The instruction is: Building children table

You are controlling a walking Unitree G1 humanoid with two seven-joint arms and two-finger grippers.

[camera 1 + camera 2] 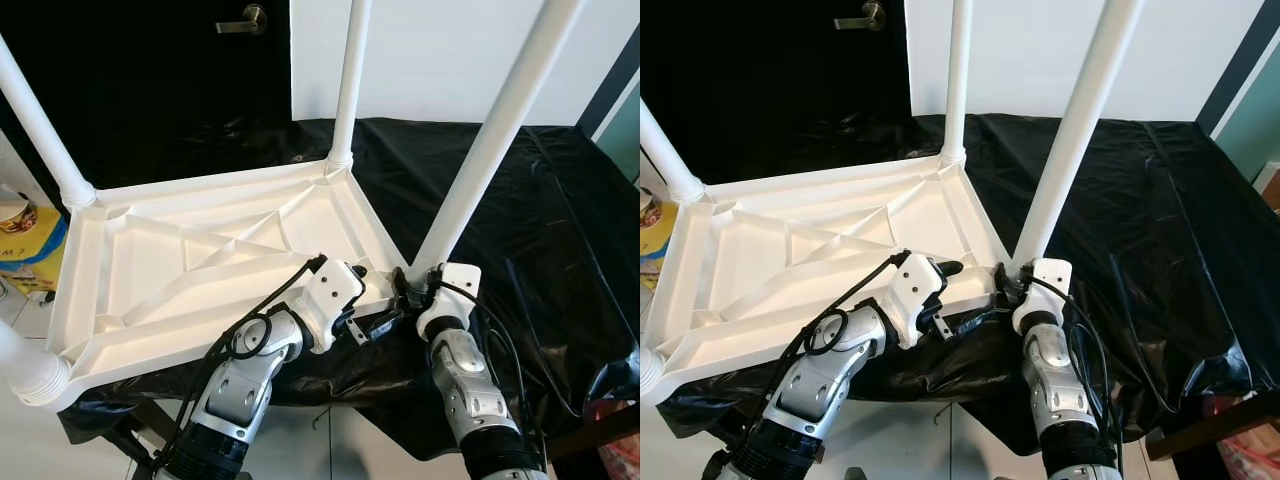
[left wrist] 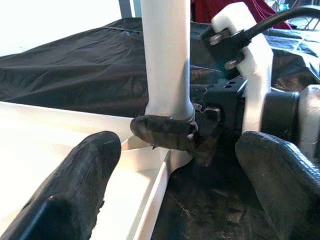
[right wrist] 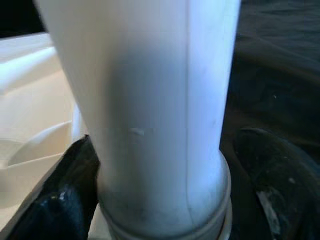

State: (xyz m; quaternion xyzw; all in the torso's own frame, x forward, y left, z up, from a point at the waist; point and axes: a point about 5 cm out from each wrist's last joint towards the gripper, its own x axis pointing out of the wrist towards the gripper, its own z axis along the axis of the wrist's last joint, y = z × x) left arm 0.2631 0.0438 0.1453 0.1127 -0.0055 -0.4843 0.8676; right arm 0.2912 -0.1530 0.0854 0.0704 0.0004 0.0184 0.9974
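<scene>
R gripper point(image 1: 408, 287) open round base of near-right table leg point(image 1: 490, 140), one finger point(image 2: 162, 133) beside it, L gripper point(image 1: 375, 322) spread open just beside same corner, white tabletop point(image 1: 200, 270) upside down on black sheet point(image 1: 560, 220), legs pointing up

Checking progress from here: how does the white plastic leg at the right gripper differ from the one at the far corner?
The near white plastic leg has the right gripper around its base; the far white plastic leg stands untouched. The near one looks thicker, being closer. Both stand upright in corner sockets of the upside-down white tabletop.
</scene>
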